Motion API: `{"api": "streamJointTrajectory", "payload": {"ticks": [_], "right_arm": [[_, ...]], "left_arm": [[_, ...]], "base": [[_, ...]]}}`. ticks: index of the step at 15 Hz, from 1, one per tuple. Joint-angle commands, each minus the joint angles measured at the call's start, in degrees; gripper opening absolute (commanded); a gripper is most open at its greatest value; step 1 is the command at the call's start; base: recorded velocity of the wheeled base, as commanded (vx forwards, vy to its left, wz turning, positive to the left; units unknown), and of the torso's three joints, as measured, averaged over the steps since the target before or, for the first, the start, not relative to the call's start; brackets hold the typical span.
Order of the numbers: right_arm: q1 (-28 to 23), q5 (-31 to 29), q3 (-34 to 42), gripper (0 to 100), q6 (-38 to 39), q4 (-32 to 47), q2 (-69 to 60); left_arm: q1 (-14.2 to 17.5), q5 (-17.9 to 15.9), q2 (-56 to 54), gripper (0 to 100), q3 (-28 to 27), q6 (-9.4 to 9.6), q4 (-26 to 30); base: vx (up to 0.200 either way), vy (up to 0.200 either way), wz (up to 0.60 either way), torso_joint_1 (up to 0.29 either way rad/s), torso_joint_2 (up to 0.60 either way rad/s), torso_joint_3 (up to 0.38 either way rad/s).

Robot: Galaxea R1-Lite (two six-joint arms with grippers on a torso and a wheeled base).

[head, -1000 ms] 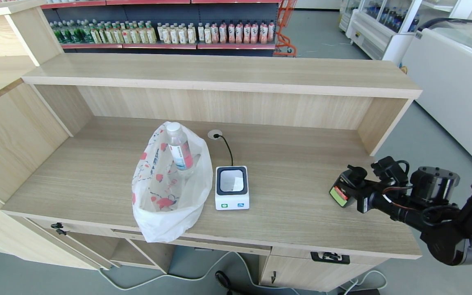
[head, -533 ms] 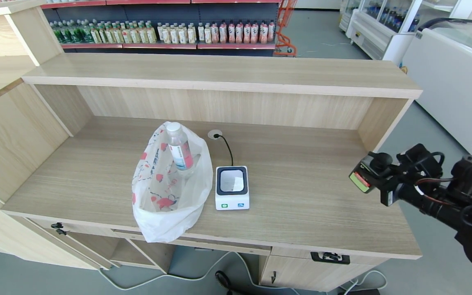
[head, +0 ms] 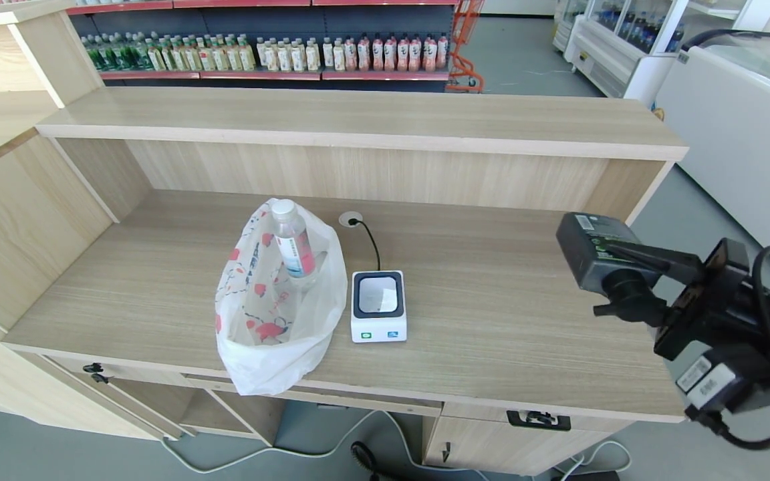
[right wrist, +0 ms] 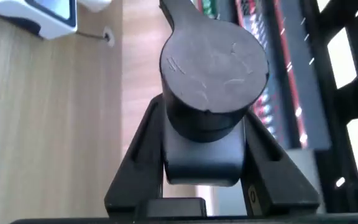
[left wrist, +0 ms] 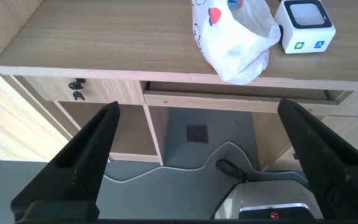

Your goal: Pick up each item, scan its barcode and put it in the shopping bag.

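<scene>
Right end effector (right wrist: 207, 158): clamped on dark container (head: 589, 250), at table (head: 492, 334) right end. Left end effector (left wrist: 201, 143): wide open, empty. Bottle (head: 293, 247): inside bag (head: 278, 347), beside scanner (head: 377, 305).

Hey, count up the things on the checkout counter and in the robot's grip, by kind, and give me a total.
Shopping bag: 1
Bottle, standing in the bag: 1
Barcode scanner: 1
Dark container, held by the right gripper: 1
Total: 4
</scene>
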Motion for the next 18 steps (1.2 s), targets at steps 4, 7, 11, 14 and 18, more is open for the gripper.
{"api": "streamJointTrajectory", "payload": {"ticks": [4,7,11,14,18], "right_arm": [[25.29,3.50,0.07,0,-30.16,0.67,-9.84],[28.63,8.42,-1.33,0,-38.24,8.84,-14.06],[28.19,10.35,-1.86,0,-40.09,13.85,-18.80],[27.66,10.70,-1.95,0,-41.14,16.75,-20.82],[27.66,12.11,-2.12,0,-41.76,21.58,-22.67]], "left_arm": [[-0.06,-0.01,-0.02,100,0.00,0.00,0.00],[-0.06,-0.01,-0.02,100,0.00,0.00,0.00],[-0.06,-0.01,-0.02,100,0.00,0.00,0.00],[-0.06,-0.01,-0.02,100,0.00,0.00,0.00],[-0.06,-0.01,-0.02,100,0.00,0.00,0.00]], "base": [[0.000,0.000,0.00,0.000,0.00,0.000],[0.000,0.000,0.00,0.000,0.00,0.000],[0.000,0.000,0.00,0.000,0.00,0.000],[0.000,0.000,0.00,0.000,0.00,0.000],[0.000,0.000,0.00,0.000,0.00,0.000]]}}
